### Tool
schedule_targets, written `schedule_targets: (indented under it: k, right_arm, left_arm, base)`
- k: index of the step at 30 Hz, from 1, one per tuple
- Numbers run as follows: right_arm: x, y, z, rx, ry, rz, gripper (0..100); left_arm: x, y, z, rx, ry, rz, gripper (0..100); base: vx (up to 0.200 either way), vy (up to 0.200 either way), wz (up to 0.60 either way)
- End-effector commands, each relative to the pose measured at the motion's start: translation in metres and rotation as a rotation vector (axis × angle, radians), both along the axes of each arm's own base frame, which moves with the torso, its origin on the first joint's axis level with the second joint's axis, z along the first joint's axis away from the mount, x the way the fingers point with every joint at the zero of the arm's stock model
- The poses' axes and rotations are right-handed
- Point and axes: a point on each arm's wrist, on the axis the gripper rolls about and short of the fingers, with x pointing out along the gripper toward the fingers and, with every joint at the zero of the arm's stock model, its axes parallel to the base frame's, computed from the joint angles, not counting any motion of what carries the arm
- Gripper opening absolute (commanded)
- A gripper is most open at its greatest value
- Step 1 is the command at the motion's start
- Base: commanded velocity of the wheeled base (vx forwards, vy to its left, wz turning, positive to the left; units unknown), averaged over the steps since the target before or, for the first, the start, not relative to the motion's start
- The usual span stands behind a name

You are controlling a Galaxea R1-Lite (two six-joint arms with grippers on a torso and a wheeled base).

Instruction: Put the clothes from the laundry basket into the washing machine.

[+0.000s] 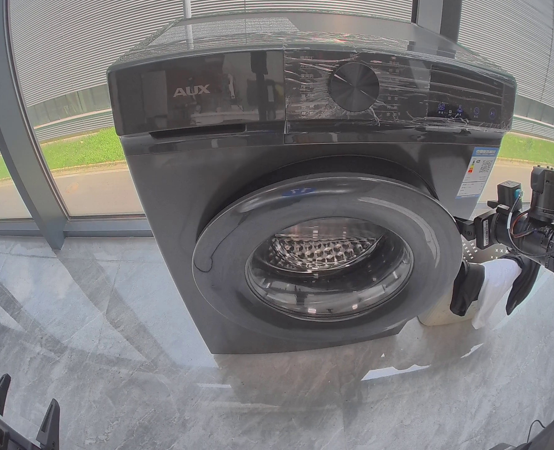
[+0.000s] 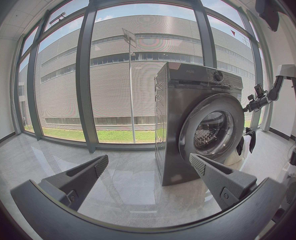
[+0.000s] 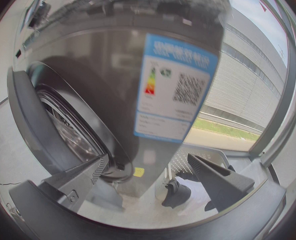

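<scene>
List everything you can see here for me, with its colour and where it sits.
washing machine: one, dark grey, centre, on the floor
dial: one, black, on the machine's top panel
sticker: one, blue-edged, machine's front, upper right
laundry basket: one, pale, floor, right of the machine
clothes: at least two, black and white, draped over the basket
left gripper: one, black, open, low on the left
right gripper: one, black, open, above the basket
</scene>
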Motion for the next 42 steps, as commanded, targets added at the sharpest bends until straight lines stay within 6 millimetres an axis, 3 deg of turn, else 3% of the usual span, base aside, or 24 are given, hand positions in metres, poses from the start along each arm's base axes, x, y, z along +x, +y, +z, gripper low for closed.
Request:
schedule_targets:
  k: [1, 9, 13, 28, 35, 42]
  right_arm:
    - [-0.006, 0.005, 0.0, -0.002, 0.01, 0.042, 100]
    - [-0.04, 0.014, -0.006, -0.008, 0.038, 0.095, 100]
    - [-0.058, 0.018, -0.005, -0.008, 0.03, 0.122, 100]
    - [-0.085, 0.015, 0.013, 0.007, -0.055, 0.145, 100]
    - [-0.091, 0.013, 0.037, 0.022, -0.162, 0.146, 100]
    - [-0.117, 0.009, 0.055, 0.04, -0.263, 0.185, 100]
  left_arm:
    - [0.0, 0.0, -0.005, 0.0, 0.001, 0.0, 100]
    - [0.0, 0.0, -0.005, 0.0, 0.001, 0.0, 100]
    - [0.0, 0.0, -0.005, 0.002, 0.001, -0.001, 100]
    - [0.0, 0.0, -0.005, 0.002, 0.001, -0.001, 100]
    - [0.0, 0.0, -0.005, 0.0, 0.001, 0.0, 100]
    - [0.0, 0.0, -0.005, 0.0, 0.001, 0.0, 100]
  base:
    - [0.0, 0.0, 0.0]
    - [0.0, 0.0, 0.0]
    - [-0.2, 0.0, 0.0]
    - [-0.187, 0.0, 0.0]
    - [0.0, 0.0, 0.0]
    - [0.0, 0.0, 0.0]
